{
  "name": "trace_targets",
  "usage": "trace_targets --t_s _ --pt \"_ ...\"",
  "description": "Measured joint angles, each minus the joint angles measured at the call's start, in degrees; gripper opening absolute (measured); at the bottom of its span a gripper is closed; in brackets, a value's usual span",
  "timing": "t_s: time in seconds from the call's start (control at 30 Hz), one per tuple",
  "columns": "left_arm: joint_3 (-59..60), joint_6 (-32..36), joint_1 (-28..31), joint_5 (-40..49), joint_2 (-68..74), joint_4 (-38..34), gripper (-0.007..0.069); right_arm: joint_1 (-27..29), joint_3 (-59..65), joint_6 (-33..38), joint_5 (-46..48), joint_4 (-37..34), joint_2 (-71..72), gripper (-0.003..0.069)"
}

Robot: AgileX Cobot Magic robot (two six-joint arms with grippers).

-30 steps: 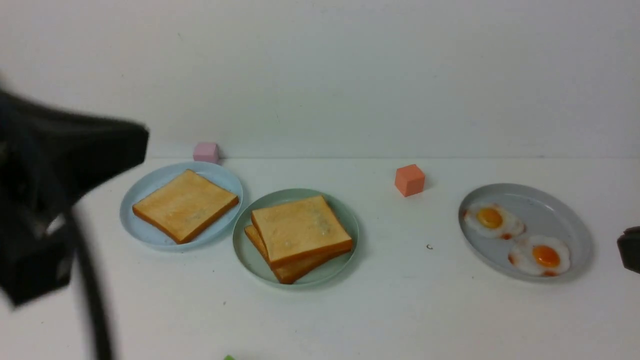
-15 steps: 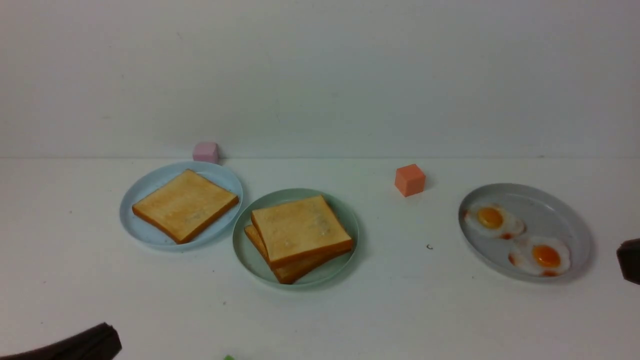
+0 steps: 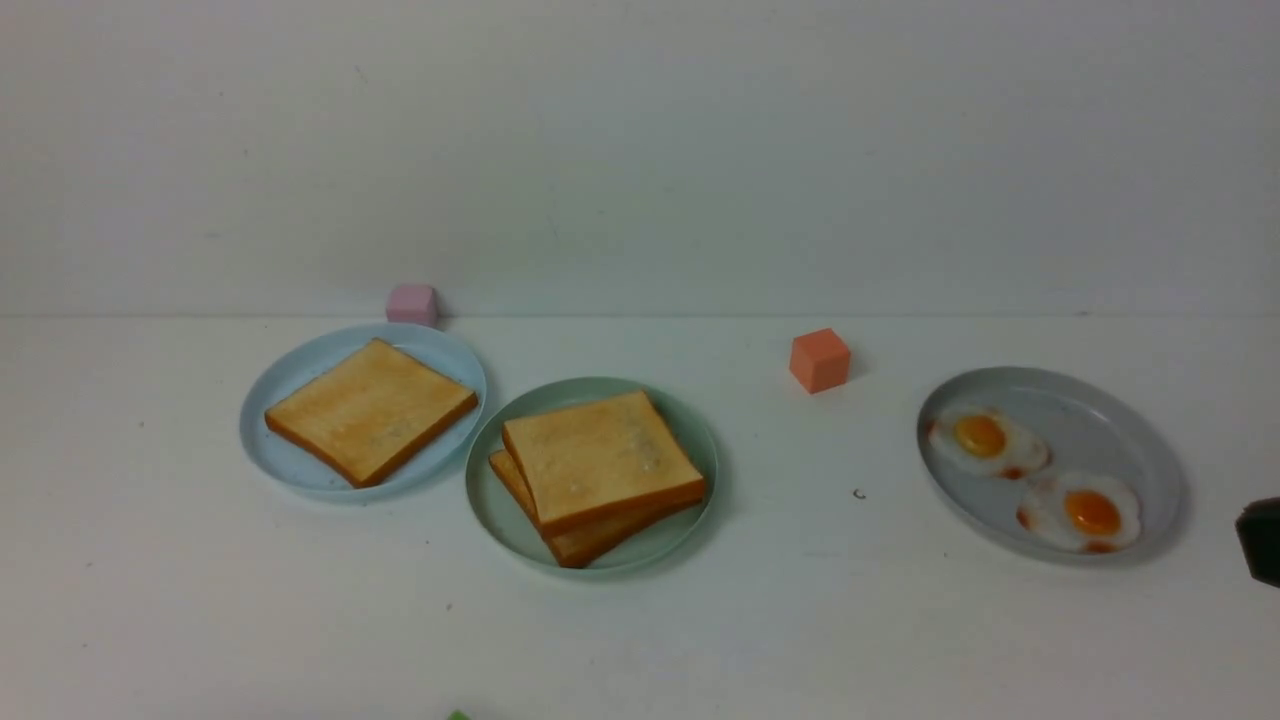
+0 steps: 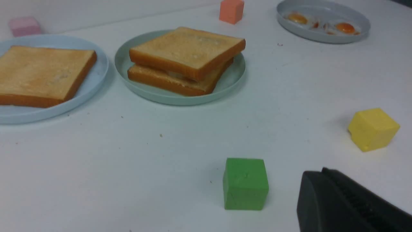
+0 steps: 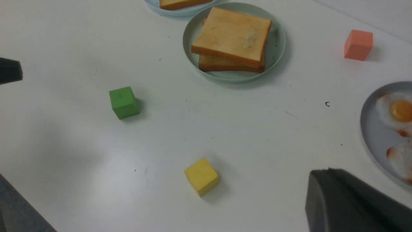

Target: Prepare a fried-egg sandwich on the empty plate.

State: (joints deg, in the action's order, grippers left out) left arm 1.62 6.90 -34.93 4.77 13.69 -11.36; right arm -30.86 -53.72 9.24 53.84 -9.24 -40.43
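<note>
Well apart from the right pincer (image 3: pixel 1262 540), the sandwich (image 3: pixel 598 472) lies plated.

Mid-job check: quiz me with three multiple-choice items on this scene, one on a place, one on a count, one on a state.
1. Where is the sandwich?
A. grey plate
B. mint-green plate
C. bare table

2. How many eggs lie on the grey plate?
A. one
B. two
C. three

3. How do the two toast slices on the mint-green plate lie?
A. side by side
B. on edge
C. stacked, top one twisted

Key: 1 B, the stack sits inside its rim. 2 B, two yolks show. 3 C, the lower slice's corner pokes out.
</note>
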Motion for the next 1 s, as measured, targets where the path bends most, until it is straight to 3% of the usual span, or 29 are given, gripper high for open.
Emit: trace_targets --t_s 0.13,0.23,0.27,0.43,0.53,0.77,1.0 --pt "0.05 0.00 0.00 1.48 0.00 0.00 -0.0013 2.49 0.20 0.00 -0.12 0.47 1.07 -0.0002" --pt "0.04 0.00 0.00 2.01 0.00 0.00 -0.0013 11.66 6.52 0.00 -3.83 -0.05 6.39 -0.0002" --pt "0.04 0.00 0.00 2.01 0.00 0.00 -0.0013 12.21 7.14 0.00 -4.22 -0.22 6.39 -0.0002" --pt "0.04 -0.04 0.00 2.13 0.00 0.00 -0.0013 24.24 29.11 -1.21 -16.35 -0.65 23.44 -0.0002" --pt "0.04 -0.04 0.00 2.13 0.00 0.00 -0.0013 28.75 39.61 -7.02 -20.27 0.36 33.51 -0.0002" --pt "0.04 -0.04 0.00 2.18 0.00 0.00 -0.0013 31.37 49.65 -19.76 -24.07 8.84 41.03 -0.0002" --pt "0.04 -0.04 0.00 2.39 0.00 0.00 -0.0011 31.37 54.36 -21.07 -30.32 12.72 41.07 -0.0002"
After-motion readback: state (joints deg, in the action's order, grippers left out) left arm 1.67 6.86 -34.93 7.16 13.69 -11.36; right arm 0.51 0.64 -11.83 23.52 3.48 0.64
